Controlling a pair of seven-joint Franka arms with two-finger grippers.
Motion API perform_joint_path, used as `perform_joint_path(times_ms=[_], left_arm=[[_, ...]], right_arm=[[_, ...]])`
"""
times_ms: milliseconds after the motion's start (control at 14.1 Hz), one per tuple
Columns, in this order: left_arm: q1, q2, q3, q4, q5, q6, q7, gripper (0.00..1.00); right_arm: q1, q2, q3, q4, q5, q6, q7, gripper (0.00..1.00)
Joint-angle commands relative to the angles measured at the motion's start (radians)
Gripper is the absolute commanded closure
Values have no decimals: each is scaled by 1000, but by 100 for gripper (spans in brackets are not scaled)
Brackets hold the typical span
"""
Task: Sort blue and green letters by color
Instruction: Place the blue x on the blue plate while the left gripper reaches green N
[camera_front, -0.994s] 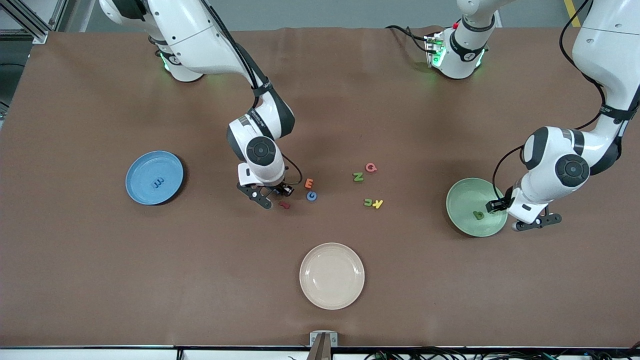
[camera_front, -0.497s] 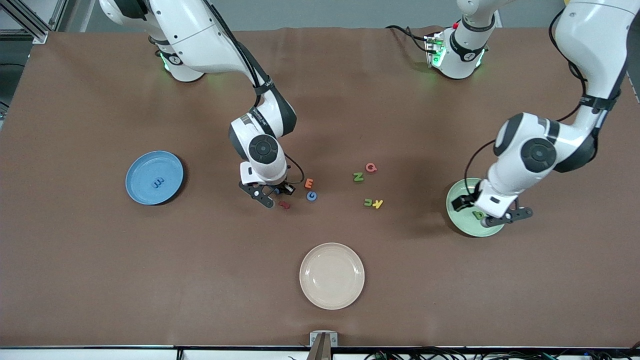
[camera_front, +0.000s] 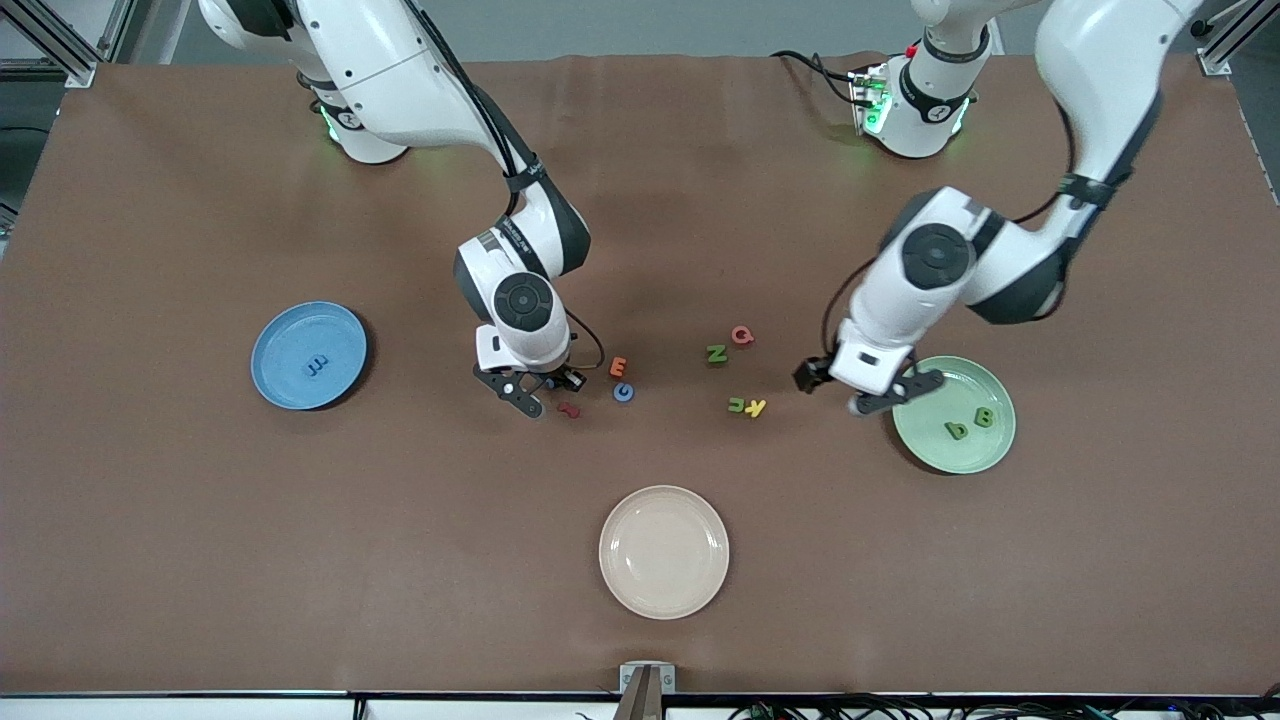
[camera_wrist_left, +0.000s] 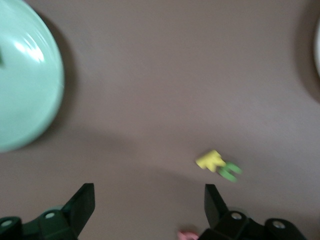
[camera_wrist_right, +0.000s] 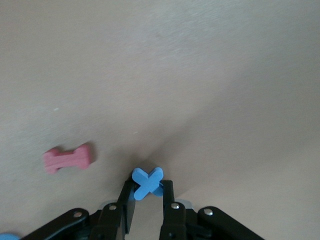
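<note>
Left tool (camera_front: 868, 392) spread apart, has left green plate (camera_front: 985, 450), now over table; right tool (camera_wrist_right: 146, 199) stays clamped on blue x (camera_wrist_right: 147, 182).

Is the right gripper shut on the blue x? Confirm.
Yes, in the right wrist view the right gripper has its two fingers closed against the blue x, which sits pinched between them.

I see brown table (camera_front: 200, 520), plain. Blue plate (camera_front: 285, 375) carrying dark blue letters (camera_front: 316, 366). Pale green plate (camera_front: 940, 455) carrying darker green b (camera_front: 957, 430) and B (camera_front: 984, 417). Cream plate (camera_front: 664, 552), unpatterned. Loose on table: green N (camera_front: 716, 353), pink-red Q (camera_front: 742, 335), green u (camera_front: 737, 404), yellow K (camera_front: 757, 407), orange E (camera_front: 618, 366), blue G (camera_front: 623, 392), dark red piece (camera_front: 569, 409). Light blue x (camera_wrist_right: 147, 182) between black fingers (camera_wrist_right: 167, 197). Arms white with dark grey joints.
</note>
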Motion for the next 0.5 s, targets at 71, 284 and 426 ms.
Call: perform_joint_path(times_ms=[71, 284, 426], left_arm=[[-117, 47, 5, 18, 46, 5, -218, 7], [-157, 92, 7, 18, 103, 38, -378, 10], [-184, 131, 8, 30, 167, 42, -500, 12]], right_arm=[[-74, -100, 0, 11, -2, -172, -129, 100], [-141, -172, -6, 1, -33, -301, -258, 100], [-198, -248, -6, -70, -100, -332, -357, 100]])
